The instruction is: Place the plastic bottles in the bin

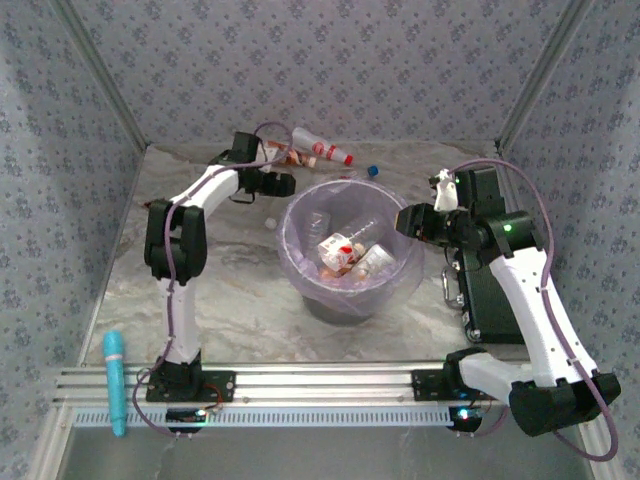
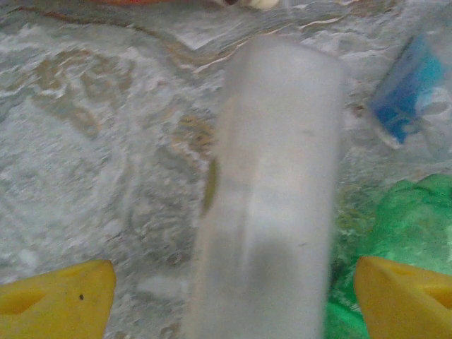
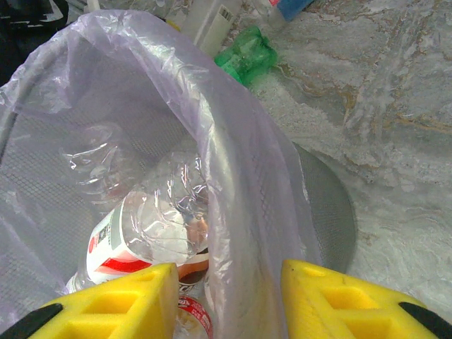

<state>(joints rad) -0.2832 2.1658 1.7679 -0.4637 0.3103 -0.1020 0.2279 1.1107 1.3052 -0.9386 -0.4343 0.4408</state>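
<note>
Two arms reach over the marble-patterned table (image 1: 230,300). The left gripper (image 1: 285,184) hangs low at the far side, just left of the bin (image 1: 290,225), with its two yellow fingers (image 2: 56,296) spread wide. One pale bottle (image 2: 275,191), blurred, lies between them and touches neither. Near it lie one crushed green bottle (image 2: 395,212) and one blue-labelled bottle (image 2: 409,92), and farther back one white bottle (image 1: 322,147) with a red cap. The right gripper (image 1: 405,220) hovers at the bin's right rim, its two fingers (image 3: 113,304) partly apart. The lavender liner's edge runs between them; whether they touch it I cannot tell. Inside the bin at least three bottles show, one of them a clear crushed bottle (image 3: 141,233) with a red-and-white label. One light blue stick (image 1: 115,380) lies at the near left.
</note>
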